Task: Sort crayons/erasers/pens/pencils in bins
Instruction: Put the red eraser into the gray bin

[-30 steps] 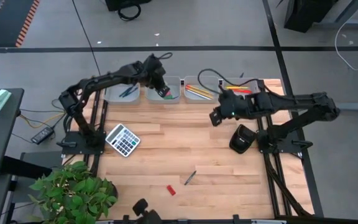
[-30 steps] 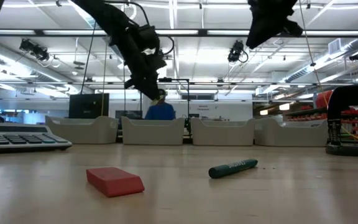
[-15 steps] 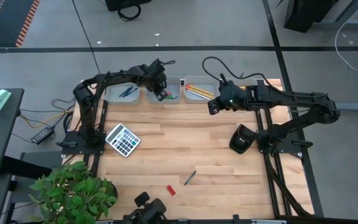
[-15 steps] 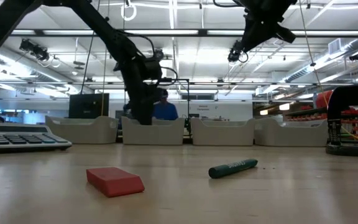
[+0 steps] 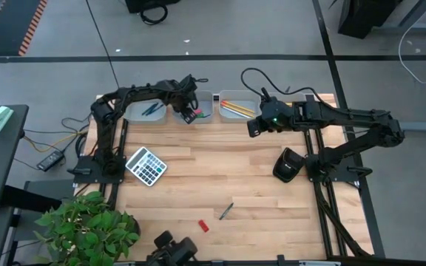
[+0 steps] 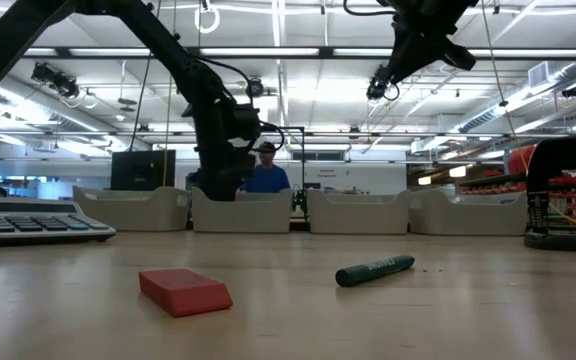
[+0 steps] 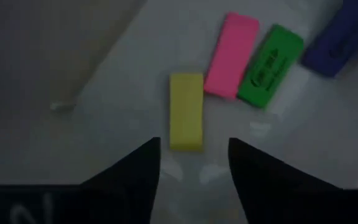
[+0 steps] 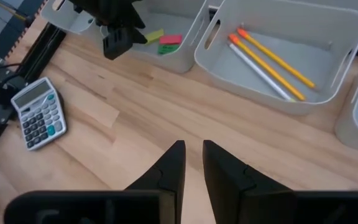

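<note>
Now the left pincer (image 7: 191, 163) hangs fingers apart over a yellow eraser (image 7: 186, 111) in a bin (image 5: 195, 100); the right pincer (image 8: 193, 163), nearly together, holds nothing.

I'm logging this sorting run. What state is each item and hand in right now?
Left hand: open, down in the eraser bin.
Yellow eraser: released, flat on the bin floor, beside pink eraser and green eraser.
Right hand: empty, raised over the table near the pencil bin.
Pencils: lying in their bin.
Red eraser: unsorted on the table.
Green crayon: unsorted on the table.
</note>
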`<state>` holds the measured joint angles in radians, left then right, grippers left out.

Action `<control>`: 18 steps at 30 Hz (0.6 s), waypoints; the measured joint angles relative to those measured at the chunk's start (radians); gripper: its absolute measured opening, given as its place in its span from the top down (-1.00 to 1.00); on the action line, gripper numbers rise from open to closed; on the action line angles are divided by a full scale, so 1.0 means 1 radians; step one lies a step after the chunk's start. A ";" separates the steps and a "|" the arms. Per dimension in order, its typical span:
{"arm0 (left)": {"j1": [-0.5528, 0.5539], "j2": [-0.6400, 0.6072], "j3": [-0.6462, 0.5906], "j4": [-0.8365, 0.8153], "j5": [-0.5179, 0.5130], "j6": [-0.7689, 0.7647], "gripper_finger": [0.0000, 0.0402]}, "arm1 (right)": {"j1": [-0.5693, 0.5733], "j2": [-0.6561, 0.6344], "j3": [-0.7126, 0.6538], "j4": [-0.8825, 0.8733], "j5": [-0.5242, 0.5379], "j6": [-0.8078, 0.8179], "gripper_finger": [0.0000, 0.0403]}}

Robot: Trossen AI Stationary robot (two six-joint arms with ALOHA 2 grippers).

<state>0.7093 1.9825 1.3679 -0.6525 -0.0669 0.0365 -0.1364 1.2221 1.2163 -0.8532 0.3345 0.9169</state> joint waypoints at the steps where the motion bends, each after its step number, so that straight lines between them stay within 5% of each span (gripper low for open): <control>1: -0.001 -0.008 0.003 -0.028 0.000 0.001 -0.02 | 0.000 0.000 0.000 0.000 -0.010 0.000 0.68; 8: -0.054 -0.132 0.048 -0.094 0.058 0.115 -0.17 | 0.002 0.000 0.000 -0.002 -0.034 -0.003 0.68; 13: -0.131 -0.267 0.054 -0.096 0.072 0.164 -0.11 | 0.011 0.000 0.000 -0.005 -0.072 -0.006 0.68; 18: -0.245 -0.360 0.056 -0.170 0.195 0.126 -0.03 | 0.072 0.000 0.000 -0.007 -0.083 -0.027 0.68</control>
<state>0.4646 1.6224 1.4235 -0.8223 0.1281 0.1623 -0.0647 1.2224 1.2163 -0.8605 0.2516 0.8895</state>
